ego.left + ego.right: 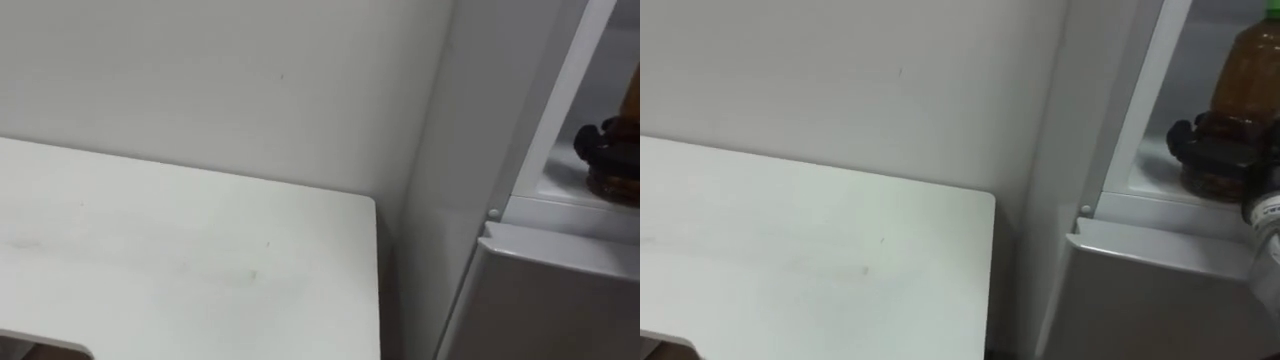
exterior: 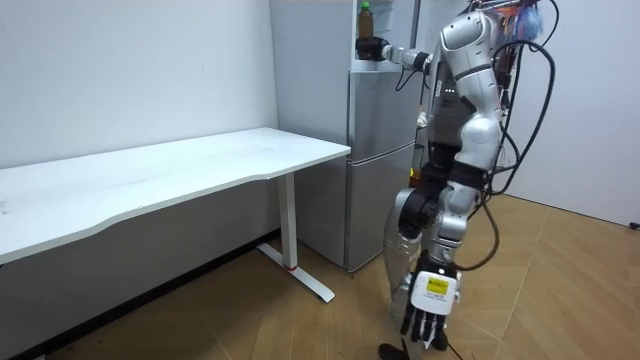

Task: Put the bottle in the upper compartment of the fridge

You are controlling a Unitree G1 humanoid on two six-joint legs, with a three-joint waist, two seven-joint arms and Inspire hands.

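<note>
White wall (image 1: 200, 70) is seen behind one white table (image 1: 180, 250), with one grey fridge (image 2: 385, 150) beside it. One bottle (image 1: 1248, 60) is held upright in the open upper compartment, cap up and long axis vertical. The right hand (image 1: 1215, 150) has its fingers (image 1: 1185, 140) clamped round the bottle's lower body. The left hand (image 2: 430, 310) is hung low by the robot's side, fingers relaxed.

— What do you have on the right?
— Your fridge (image 1: 1065, 150), with the upper compartment open. The bottle (image 1: 1250, 60) of brown drink stands upright inside it. Your right hand (image 1: 1205, 145) comes in from the right edge, its dark fingers curled round the bottle's lower half.
— Is it set down?
— You can't tell; its base is right at the compartment floor. The lower door (image 1: 1160, 300) beneath is closed.
— And on the left?
— A white table (image 1: 790, 250), its far edge along the pale wall (image 1: 840, 70) and its right end just beside the fridge.
</note>
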